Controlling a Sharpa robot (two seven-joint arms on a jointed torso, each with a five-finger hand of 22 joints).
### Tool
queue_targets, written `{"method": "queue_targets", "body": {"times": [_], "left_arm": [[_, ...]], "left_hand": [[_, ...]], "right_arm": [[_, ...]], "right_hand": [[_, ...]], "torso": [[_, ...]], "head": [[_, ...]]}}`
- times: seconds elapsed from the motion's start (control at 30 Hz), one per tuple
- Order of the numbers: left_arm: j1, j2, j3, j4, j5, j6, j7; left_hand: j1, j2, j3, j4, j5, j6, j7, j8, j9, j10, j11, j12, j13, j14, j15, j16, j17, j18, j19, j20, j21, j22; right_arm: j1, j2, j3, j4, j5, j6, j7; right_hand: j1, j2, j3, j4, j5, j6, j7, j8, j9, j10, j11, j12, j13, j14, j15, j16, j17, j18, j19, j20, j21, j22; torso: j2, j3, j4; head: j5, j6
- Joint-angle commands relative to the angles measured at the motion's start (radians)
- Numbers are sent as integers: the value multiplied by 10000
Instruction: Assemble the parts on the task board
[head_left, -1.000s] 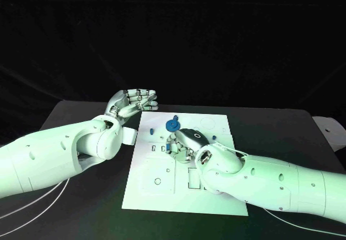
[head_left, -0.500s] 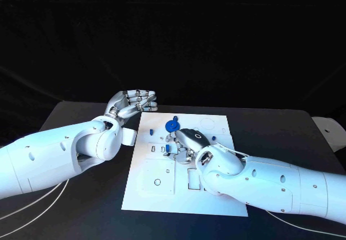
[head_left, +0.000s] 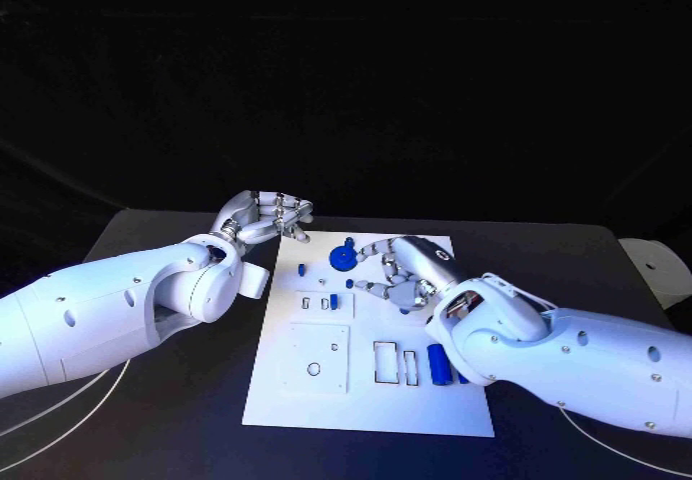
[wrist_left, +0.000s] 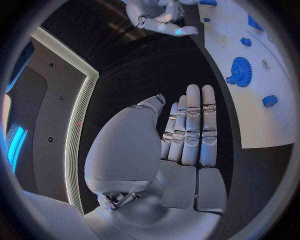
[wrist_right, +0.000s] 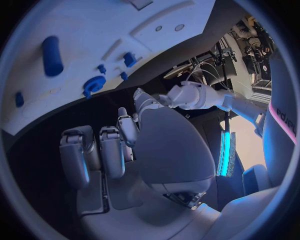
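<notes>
The white task board (head_left: 325, 385) lies mid-table. A blue gear (head_left: 342, 256) stands near its far edge, with small blue parts (head_left: 335, 300) on the board nearer me. A blue cylinder (head_left: 438, 365) lies near the board's right edge. My right hand (head_left: 401, 270) hovers over the board's far right part, fingers loosely bent and apart, holding nothing. My left hand (head_left: 268, 217) hangs off the board's far left corner and is also empty. The left wrist view shows the left hand's fingers (wrist_left: 190, 127) straight and side by side, beside the gear (wrist_left: 240, 68). The right wrist view shows the cylinder (wrist_right: 52, 55) and gear (wrist_right: 94, 84).
The black table (head_left: 159, 400) surrounds the board on all sides. Both white forearms reach in low: the left (head_left: 116, 310) beside the board's left edge, the right (head_left: 577, 350) over its near right corner.
My right hand has lifted off the small blue parts and moved right and farther away, uncovering them and the blue cylinder. The left hand's fingers have closed a little.
</notes>
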Motion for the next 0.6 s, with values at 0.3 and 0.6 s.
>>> {"method": "queue_targets", "body": {"times": [0.3, 0.6], "left_arm": [[129, 196, 11, -170, -5347, 3088, -4805], [514, 580, 5, -197, -7140, 4231, -6985]], "left_hand": [[-2221, 431, -500, 147, 91, -58, -511, 1172, 1592, 10, -567, 4023, 3992, 1750, -553, 8407, 8686, -150, 811, -615, 5067, 4352], [-2583, 584, -464, 163, 85, -561, -633, 2214, 2764, -611, -664, 7100, 6924, 2197, -656, 9547, 10266, -732, 2362, -767, 7695, 8266]], "right_arm": [[1269, -1797, 29, 238, 5845, 213, 2341], [1465, -2190, 20, 85, 6486, 451, 2304]], "right_hand": [[-15, -19, 122, 70, 235, 45, -4, 86, -50, -36, -47, -20, -68, 832, -81, -39, 1736, -143, 1028, -70, 45, 2634], [-46, -52, 128, 74, 279, 13, -1, 87, -64, -47, -43, -29, -82, 829, -79, -45, 1727, -143, 1028, -71, 45, 2634]], "torso": [[-313, 106, -106], [-403, 205, -82]], "head": [[229, -165], [285, -256]]}}
